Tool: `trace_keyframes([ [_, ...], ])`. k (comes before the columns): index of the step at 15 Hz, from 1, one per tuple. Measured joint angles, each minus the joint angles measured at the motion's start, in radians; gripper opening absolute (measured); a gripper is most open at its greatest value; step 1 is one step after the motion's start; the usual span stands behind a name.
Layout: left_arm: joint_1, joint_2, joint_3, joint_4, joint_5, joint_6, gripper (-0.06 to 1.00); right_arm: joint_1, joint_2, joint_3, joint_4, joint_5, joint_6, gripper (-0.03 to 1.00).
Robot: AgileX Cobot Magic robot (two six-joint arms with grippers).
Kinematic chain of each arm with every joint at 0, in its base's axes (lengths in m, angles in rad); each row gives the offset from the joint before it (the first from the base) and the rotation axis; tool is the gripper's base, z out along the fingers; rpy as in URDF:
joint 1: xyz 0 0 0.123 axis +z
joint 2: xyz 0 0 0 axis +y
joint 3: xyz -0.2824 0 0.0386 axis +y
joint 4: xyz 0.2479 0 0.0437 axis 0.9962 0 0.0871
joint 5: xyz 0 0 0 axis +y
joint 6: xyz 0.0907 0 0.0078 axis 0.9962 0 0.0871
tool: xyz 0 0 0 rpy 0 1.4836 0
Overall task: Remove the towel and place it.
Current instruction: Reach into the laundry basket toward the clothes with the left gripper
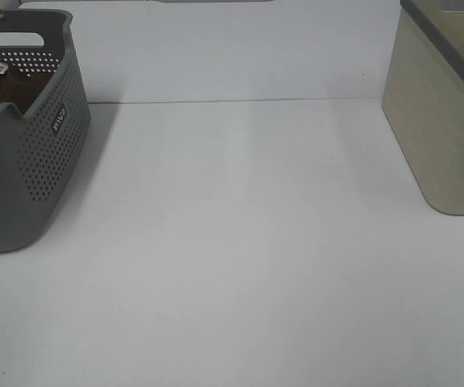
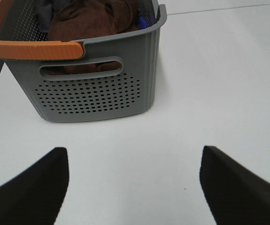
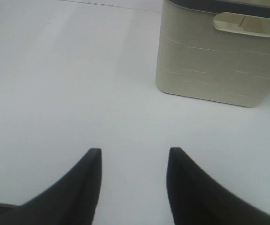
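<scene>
White table [image 1: 240, 242], grey basket [image 1: 46, 161] at left, beige bin [image 3: 214, 61] at right. Towel [image 2: 92, 18] bunched inside basket, beside grey cloth [image 2: 43, 11]. Left gripper [image 2: 132, 151] short of basket, jaws wide apart, empty. Right gripper [image 3: 135, 150] over table, jaws partly apart, empty. Likely step: reach in. Descend from above, clear orange handle [image 2: 31, 47], pinch high brown fold only, lift straight till towel clears rim.

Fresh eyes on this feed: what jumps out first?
On the white table, far left, sits the grey perforated basket, orange handle on its rim, the reddish-brown towel heaped inside. A beige bin stands far right. The left pincer, open, faces the basket; the right pincer, open, faces the bin.
</scene>
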Motion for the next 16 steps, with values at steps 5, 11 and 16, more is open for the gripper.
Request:
trace_keyframes([
  [5, 0.000, 0.000, 0.000, 0.000, 0.000, 0.000, 0.74, 0.000, 0.000, 0.000, 0.000, 0.000, 0.000, 0.43],
  [11, 0.000, 0.000, 0.000, 0.000, 0.000, 0.000, 0.74, 0.000, 0.000, 0.000, 0.000, 0.000, 0.000, 0.43],
  [16, 0.000, 0.000, 0.000, 0.000, 0.000, 0.000, 0.74, 0.000, 0.000, 0.000, 0.000, 0.000, 0.000, 0.43],
])
